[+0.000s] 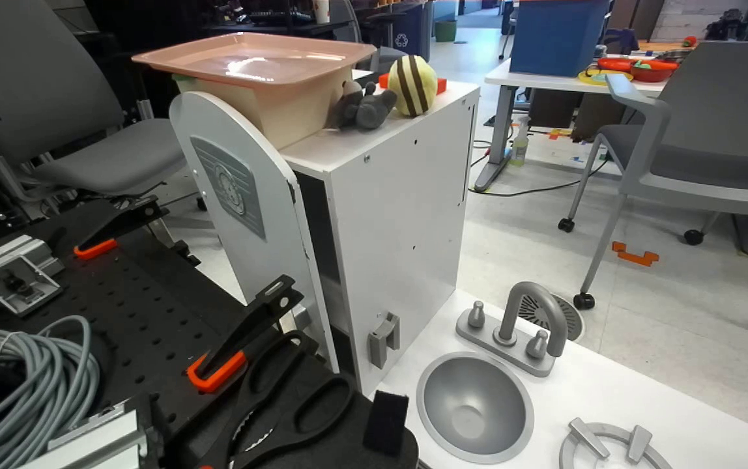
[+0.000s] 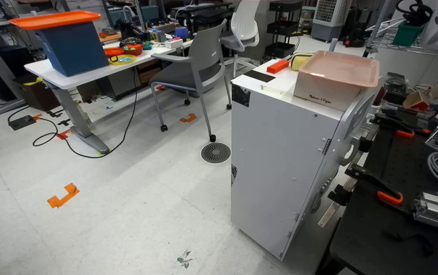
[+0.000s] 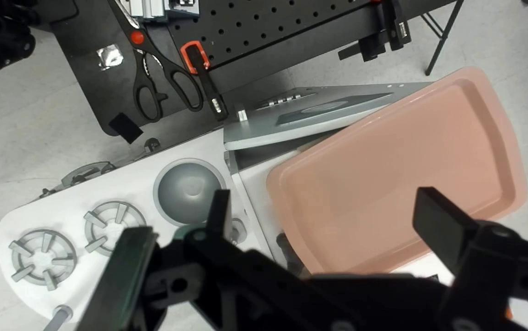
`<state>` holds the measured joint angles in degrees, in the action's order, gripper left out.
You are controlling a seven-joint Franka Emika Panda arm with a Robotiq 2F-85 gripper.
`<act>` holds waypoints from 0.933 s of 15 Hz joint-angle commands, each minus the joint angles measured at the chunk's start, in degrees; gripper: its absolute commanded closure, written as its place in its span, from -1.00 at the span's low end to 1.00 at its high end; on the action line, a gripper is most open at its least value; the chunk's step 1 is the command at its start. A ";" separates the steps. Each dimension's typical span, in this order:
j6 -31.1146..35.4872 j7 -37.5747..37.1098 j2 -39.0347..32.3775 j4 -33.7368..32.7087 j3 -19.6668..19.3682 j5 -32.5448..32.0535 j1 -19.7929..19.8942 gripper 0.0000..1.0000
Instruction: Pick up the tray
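The tray is wide, shallow and salmon-pink with a raised rim. It lies flat on a cream box [image 1: 270,107] on top of the white cabinet [image 1: 400,208]. The tray shows in both exterior views [image 1: 302,52] [image 2: 343,67] and fills the middle right of the wrist view [image 3: 397,170]. My gripper [image 3: 323,202] is open and empty, and shows only in the wrist view. It is seen from above, apart from the tray. One finger overlaps the tray in the picture; the other is left of it, by the sink. The tray's near corner is hidden behind the gripper body.
A grey plush [image 1: 367,107] and a yellow striped plush [image 1: 412,85] sit beside the box on the cabinet. The cabinet door [image 1: 250,189] stands ajar. A low counter holds a round grey sink [image 1: 475,407] and faucet [image 1: 524,319]. A black table [image 1: 133,293] holds scissors [image 3: 153,78] and clamps.
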<state>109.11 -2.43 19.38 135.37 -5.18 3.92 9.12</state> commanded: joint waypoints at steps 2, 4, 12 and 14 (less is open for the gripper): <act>0.98 1.10 0.71 -0.17 -2.08 -3.31 0.84 -1.00; 1.11 0.20 0.31 -0.99 -2.79 -2.85 1.25 -1.00; 1.08 -0.21 -0.12 -1.19 -3.16 -2.39 1.04 -1.00; 3.47 -4.00 -1.37 -1.16 -2.44 -3.73 1.65 -1.00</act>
<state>110.08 -2.72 19.29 134.31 -8.15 1.66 10.36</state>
